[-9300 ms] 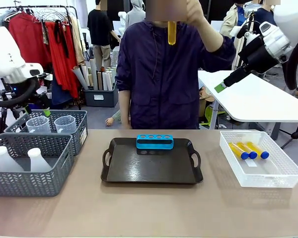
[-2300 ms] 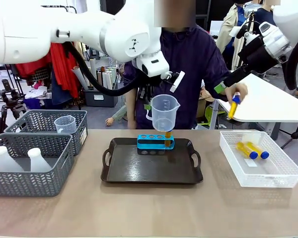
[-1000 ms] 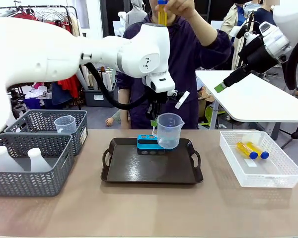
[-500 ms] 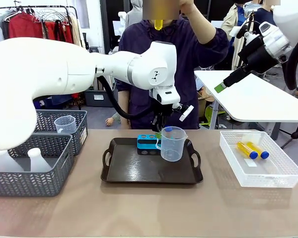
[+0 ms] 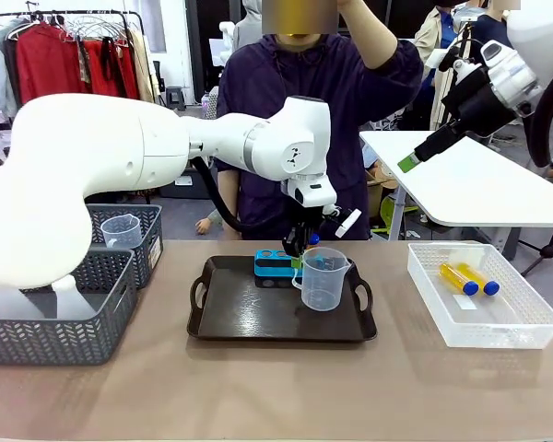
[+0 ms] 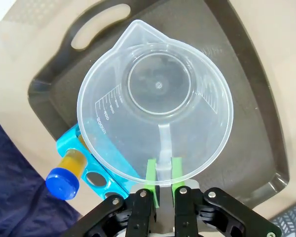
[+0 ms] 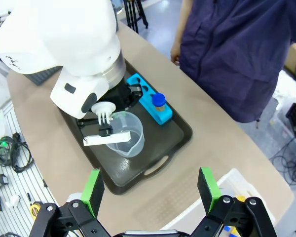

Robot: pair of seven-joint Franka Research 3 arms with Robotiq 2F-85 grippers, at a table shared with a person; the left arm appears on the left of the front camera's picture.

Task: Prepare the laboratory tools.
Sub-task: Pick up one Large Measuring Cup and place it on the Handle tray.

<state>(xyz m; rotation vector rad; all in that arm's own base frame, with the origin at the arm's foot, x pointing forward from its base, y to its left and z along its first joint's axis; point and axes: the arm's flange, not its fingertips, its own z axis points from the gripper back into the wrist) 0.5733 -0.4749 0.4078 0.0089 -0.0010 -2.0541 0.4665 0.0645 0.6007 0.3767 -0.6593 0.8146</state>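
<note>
The left gripper pinches the handle of the clear beaker, held upright, tray floor straight below, low over the black tray just beside the blue rack.

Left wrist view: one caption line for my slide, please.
Fingers grip the clear beaker by its handle over the black tray, beside a blue rack holding one capped tube.
</note>
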